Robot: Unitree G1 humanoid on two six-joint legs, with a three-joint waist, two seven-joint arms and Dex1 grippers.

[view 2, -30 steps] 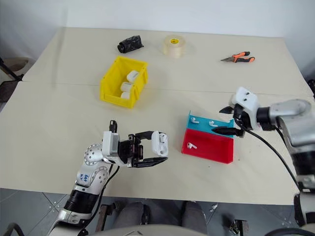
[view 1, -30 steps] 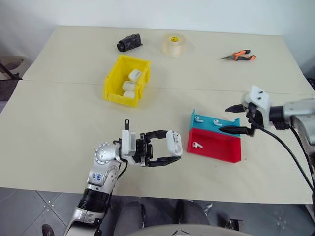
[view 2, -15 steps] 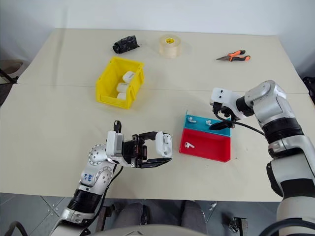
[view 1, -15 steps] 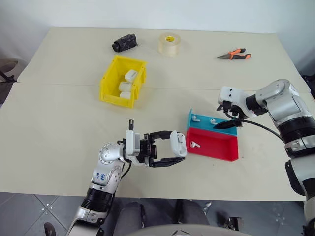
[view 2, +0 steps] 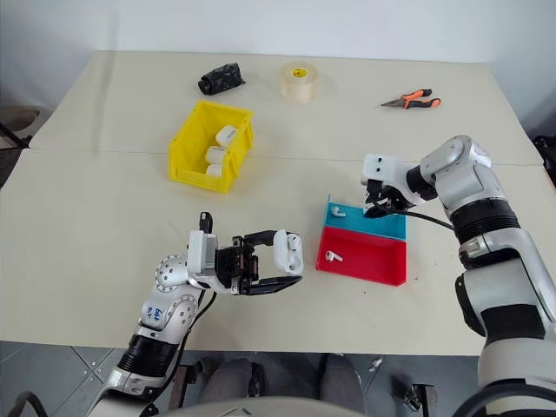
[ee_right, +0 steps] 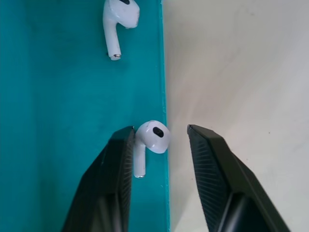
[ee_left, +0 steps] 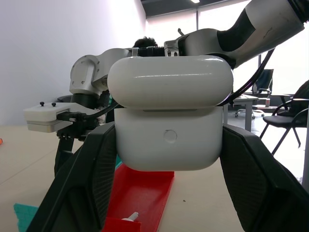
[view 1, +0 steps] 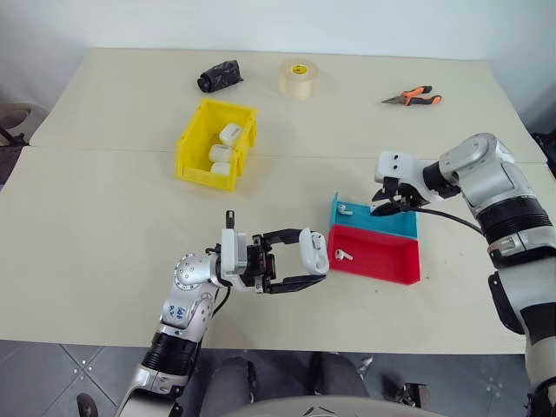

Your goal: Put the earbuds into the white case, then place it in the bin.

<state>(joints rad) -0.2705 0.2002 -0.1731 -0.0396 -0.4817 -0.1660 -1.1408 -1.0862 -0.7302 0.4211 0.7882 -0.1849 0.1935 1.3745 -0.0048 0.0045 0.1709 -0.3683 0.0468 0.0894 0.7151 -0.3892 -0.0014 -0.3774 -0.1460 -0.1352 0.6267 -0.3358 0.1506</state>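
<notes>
While left hand (view 1: 306, 266) clamps case (view 1: 311, 251) (lid ajar);

no readable text, labels, brands or numbers except the blue handwriting on the left arm and the yellow label on the tape roll

— Way from the left gripper (view 1: 314, 262) with its white case (view 1: 311, 249) to the bin (view 1: 193, 143)?
— Bare table (view 1: 104, 217) between, nothing standing there. Open on top; three cases (view 1: 221, 154) inside along one wall, free floor beside them.
— Around the right gripper (ee_right: 159, 129)?
— Tight. Straddling the teal edge of the tray (ee_right: 58, 121): one finger inside, touching the stem of an earbud (ee_right: 152, 137), the other outside over the table, with a gap to the bud. Second earbud (ee_right: 118, 19) apart, out of the way.
— Far side?
— Tape roll (view 1: 299, 76), black bundle (view 1: 219, 76), pliers (view 1: 411, 95), all beyond the bin, well apart from both arms.
</notes>
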